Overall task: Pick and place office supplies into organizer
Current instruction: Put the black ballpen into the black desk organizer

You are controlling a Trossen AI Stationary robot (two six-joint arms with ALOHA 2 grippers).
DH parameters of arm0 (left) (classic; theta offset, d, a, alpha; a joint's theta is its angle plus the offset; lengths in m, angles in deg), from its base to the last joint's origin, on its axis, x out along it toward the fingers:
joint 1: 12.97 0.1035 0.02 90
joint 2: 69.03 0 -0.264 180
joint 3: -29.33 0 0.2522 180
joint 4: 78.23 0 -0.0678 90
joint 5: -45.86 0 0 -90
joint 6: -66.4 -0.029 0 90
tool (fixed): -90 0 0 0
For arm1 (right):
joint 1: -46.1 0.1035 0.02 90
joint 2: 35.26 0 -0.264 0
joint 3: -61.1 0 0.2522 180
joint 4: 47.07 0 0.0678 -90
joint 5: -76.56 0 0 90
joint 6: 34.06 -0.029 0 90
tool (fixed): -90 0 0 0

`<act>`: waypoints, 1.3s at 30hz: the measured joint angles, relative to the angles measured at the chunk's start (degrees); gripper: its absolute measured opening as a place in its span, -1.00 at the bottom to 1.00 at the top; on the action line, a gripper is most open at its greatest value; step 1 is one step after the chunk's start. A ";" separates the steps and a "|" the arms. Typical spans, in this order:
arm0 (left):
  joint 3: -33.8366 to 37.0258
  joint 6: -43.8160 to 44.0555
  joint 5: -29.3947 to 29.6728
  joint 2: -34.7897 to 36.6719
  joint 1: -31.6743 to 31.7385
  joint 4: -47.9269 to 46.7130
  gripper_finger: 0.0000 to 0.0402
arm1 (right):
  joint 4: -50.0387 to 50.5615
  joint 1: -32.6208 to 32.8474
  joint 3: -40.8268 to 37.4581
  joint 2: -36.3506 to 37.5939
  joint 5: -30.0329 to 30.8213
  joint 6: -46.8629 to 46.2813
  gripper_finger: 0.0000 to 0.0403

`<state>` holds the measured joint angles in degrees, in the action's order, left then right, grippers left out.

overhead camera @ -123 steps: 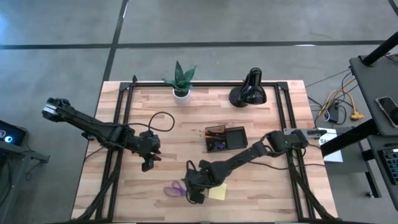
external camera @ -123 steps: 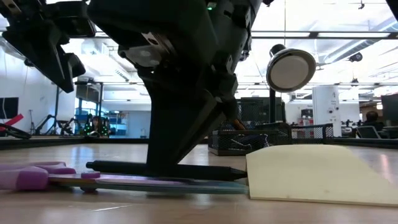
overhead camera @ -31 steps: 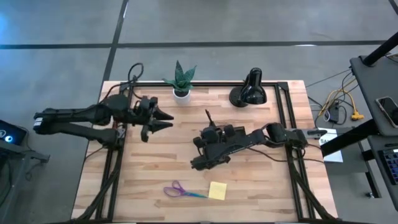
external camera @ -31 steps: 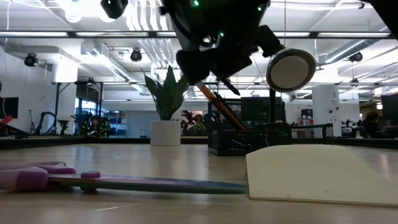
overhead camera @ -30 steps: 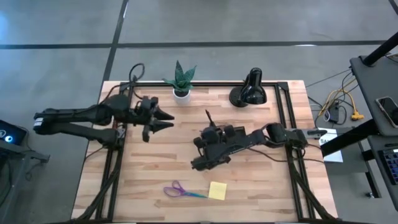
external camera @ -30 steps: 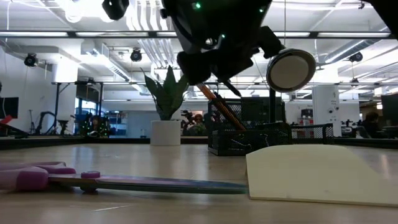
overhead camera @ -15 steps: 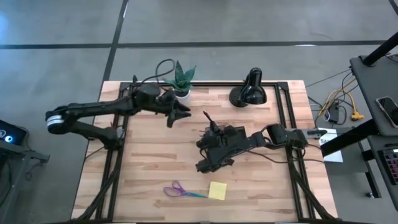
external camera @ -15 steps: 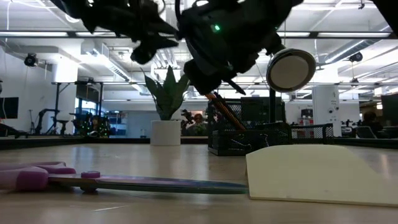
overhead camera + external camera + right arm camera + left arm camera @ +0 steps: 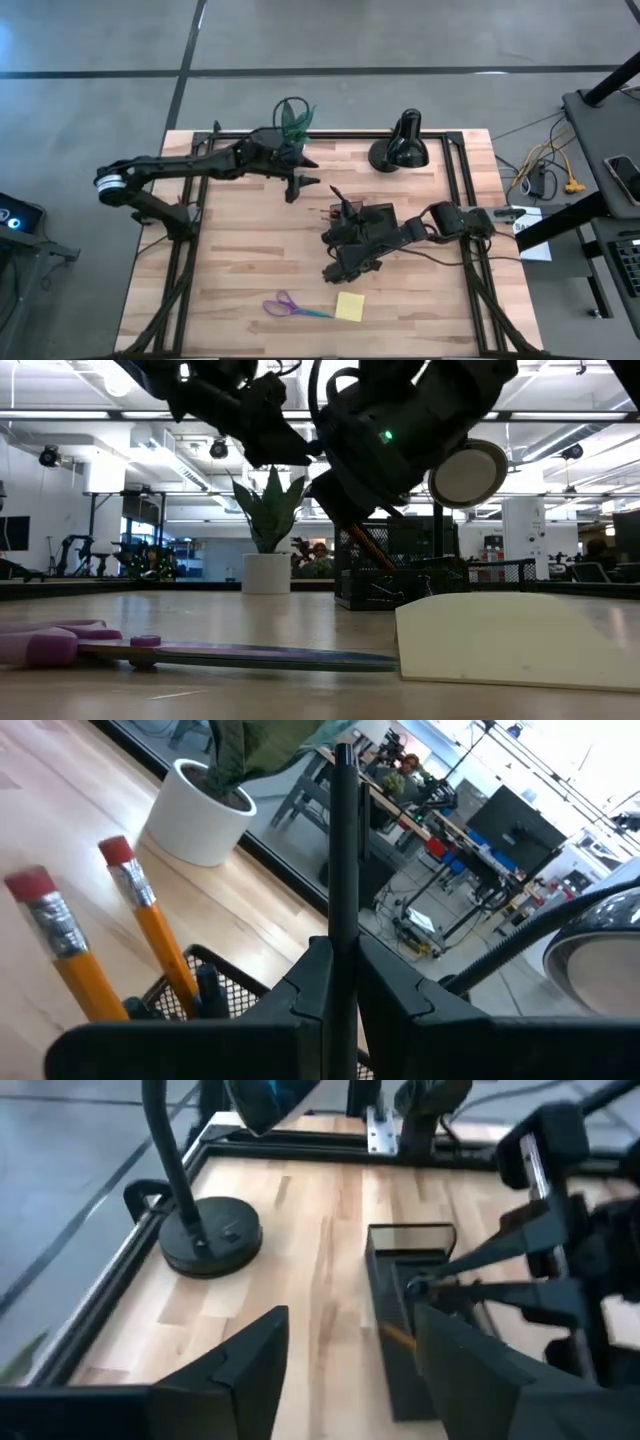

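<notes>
Between the closed fingers of the right pincer (image 9: 334, 982), a slim black pen (image 9: 343, 840) is clamped and held upright. Seen from above, that right pincer (image 9: 345, 215) is poised at the nine o'clock edge of the dark mesh-walled rectangular organizer (image 9: 375, 218), near the middle of the pale wooden bench (image 9: 240, 260). Two orange pencils with pink erasers (image 9: 140, 925) are already standing in the organizer, slanted.

At about ten o'clock from the organizer, the left pincer (image 9: 300, 185) is held above the bench with its fingers spread wide and nothing between them; in its own wrist view the organizer (image 9: 405, 1310) lies just ahead.

Farther out, at about seven o'clock from the organizer, the purple-handled scissors (image 9: 285, 305) and the square yellow sticky-note pad (image 9: 350, 306) lie flat near the bench's front edge, just beside one another. At twelve o'clock, the white-potted green plant (image 9: 293, 120) and the black domed desk lamp (image 9: 400, 148) are set along the far edge.

Trouble could come from the release: if the pen is let go while off the compartment's opening, it may strike the rim and roll across the bench. The leaning pencils could also be knocked by the descending pen. With both arms so near, a collision is possible if the left pincer advances.
</notes>
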<state>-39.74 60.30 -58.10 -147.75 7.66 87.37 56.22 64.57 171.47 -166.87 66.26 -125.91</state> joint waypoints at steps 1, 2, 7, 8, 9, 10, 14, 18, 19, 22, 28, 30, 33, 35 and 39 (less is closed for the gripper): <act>-0.26 -1.40 0.00 -0.55 0.02 0.08 0.01 | -0.04 -0.12 -0.32 0.00 0.01 -0.41 -0.86; -0.35 -2.68 0.10 -1.04 0.02 0.04 0.04 | -0.01 -0.23 -0.58 0.00 0.02 -0.72 -0.86; -0.31 -3.83 -7.45 -3.51 0.02 -0.37 0.08 | -0.38 -0.50 -0.74 0.00 1.40 -0.78 -0.86; -0.26 -3.88 -8.55 -3.83 -0.01 -0.45 0.08 | -0.44 -0.64 -0.74 0.00 1.51 -0.56 -0.86; -0.33 -4.16 -8.91 -4.21 -0.07 -0.37 0.08 | -0.84 -0.72 -0.74 0.00 1.63 -0.23 -0.86; -0.60 -4.67 -9.24 -4.64 -0.07 -0.31 0.08 | -1.66 -0.82 -0.81 0.00 1.81 0.36 -0.86; -2.35 -4.84 -9.04 -6.05 0.07 -0.33 0.08 | -4.71 -1.15 -1.04 -0.01 2.70 3.71 -0.86; -5.39 -4.86 -10.74 -8.54 0.04 -0.28 0.08 | -5.64 -1.09 -1.04 -0.02 2.91 5.16 -0.86; -6.15 -4.87 -11.99 -9.37 0.04 -0.20 0.08 | -5.76 -1.09 -1.04 -0.02 2.91 5.23 -0.86; -7.84 -4.86 -14.05 -11.41 0.00 -1.19 0.08 | -5.84 -1.13 -1.04 -0.02 2.91 5.29 -0.86; -8.72 -5.06 -16.96 -12.74 0.00 -4.77 0.08 | -6.16 -1.11 -1.04 -0.02 2.80 5.36 -0.86; -8.61 -5.28 -17.42 -12.53 -0.20 -4.53 0.08 | -6.19 -1.13 -1.04 -0.02 2.78 5.51 -0.86; -8.60 -5.35 -17.51 -12.46 -0.32 -4.13 0.06 | -6.44 -1.13 -1.04 -0.02 2.76 5.53 -0.86; -8.54 -5.35 -17.54 -12.46 -0.32 -4.17 0.00 | -6.62 -1.13 -1.04 -0.02 2.74 5.53 -0.86; -8.46 -5.46 -18.27 -12.49 -0.31 -4.01 -0.20 | -6.71 -1.13 -1.04 -0.02 2.73 5.53 -0.86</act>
<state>-48.20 54.84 -76.37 -160.24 7.35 83.36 49.51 63.44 170.43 -166.89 68.99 -120.38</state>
